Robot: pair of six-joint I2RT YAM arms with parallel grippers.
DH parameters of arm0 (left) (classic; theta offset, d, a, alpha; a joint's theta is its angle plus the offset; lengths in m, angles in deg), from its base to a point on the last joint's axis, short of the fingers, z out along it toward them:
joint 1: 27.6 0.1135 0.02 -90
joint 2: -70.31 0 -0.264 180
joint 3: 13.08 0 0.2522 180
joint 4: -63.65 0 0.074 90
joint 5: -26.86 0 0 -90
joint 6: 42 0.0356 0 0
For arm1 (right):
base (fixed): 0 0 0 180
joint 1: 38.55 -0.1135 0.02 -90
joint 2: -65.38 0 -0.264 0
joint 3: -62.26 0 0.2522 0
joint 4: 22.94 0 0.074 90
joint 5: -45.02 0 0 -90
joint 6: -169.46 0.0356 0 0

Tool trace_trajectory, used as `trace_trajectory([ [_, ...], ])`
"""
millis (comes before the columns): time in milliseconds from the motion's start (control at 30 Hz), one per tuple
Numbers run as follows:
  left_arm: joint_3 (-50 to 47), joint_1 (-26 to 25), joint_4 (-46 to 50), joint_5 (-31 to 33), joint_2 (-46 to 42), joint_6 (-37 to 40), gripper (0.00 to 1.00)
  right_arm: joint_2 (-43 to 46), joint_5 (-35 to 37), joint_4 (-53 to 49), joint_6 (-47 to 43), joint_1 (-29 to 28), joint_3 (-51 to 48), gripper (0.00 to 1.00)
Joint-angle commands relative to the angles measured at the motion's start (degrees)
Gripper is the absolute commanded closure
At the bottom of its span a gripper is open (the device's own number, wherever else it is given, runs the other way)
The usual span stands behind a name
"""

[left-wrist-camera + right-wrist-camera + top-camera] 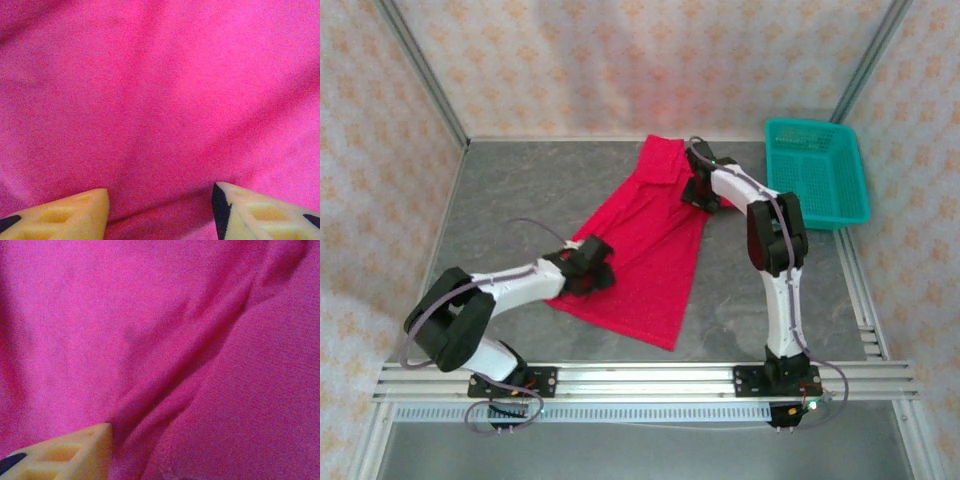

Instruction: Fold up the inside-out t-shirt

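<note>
The inside-out t-shirt is bright red and lies spread out diagonally on the grey table, its far end near the back wall. My left gripper is moving over its lower left part. In the left wrist view the left gripper has its two yellow fingertips set well apart, with a low ridge of red cloth between them. My right gripper sits on the shirt's upper right edge. The right wrist view gives one yellow finger against creased red cloth; the other finger is hidden.
A teal plastic basket stands empty at the back right, close to the right arm's elbow. Patterned walls close in the table on three sides. An aluminium rail with the arm bases runs along the near edge.
</note>
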Motion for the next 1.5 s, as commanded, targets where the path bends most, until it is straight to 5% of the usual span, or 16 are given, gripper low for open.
trace_trajectory([
  [0,1.9,-8.3,-1.9,3.0,0.9,-11.5,0.42,0.2,2.0,-9.8,-4.1,-0.1,7.5,0.45],
  [167,9.6,-11.2,6.3,7.2,0.2,-8.2,0.41,7.4,2.9,-13.6,-7.0,-1.6,6.3,0.44],
  [367,22.3,-1.2,11.9,6.6,0.7,5.7,0.40,17.7,0.2,-5.7,-4.2,-2.7,-9.5,0.44],
  [500,34.8,4.9,13.5,3.9,10.6,12.1,0.41,21.8,-4.9,-0.5,0.5,-3.4,-20.1,0.56],
  [700,50.9,6.8,15.5,-0.3,29.5,14.3,0.43,27.2,-7.7,11.6,7.0,-7.1,-36.0,0.61],
  [867,47.1,10.3,15.1,1.1,33.7,12.9,0.44,26.0,-4.3,11.7,6.3,-6.8,-41.7,0.65],
  [1000,33.1,15.6,10.5,0.8,25.8,10.1,0.44,25.4,-1.5,9.4,3.4,-4.5,-43.6,0.65],
  [1200,19.6,15.7,6.2,-2.0,10.4,6.3,0.44,26.7,1.2,5.8,0.4,-2.5,-43.8,0.66],
  [1333,27.8,16.4,12.3,3.6,7.9,12.7,0.41,30.1,-1.4,3.2,-0.8,-3.9,-40.1,0.65],
  [1467,44.1,16.9,17.7,3.8,17.6,20.7,0.40,33.3,-3.3,2.6,-0.7,-5.3,-36.2,0.62],
])
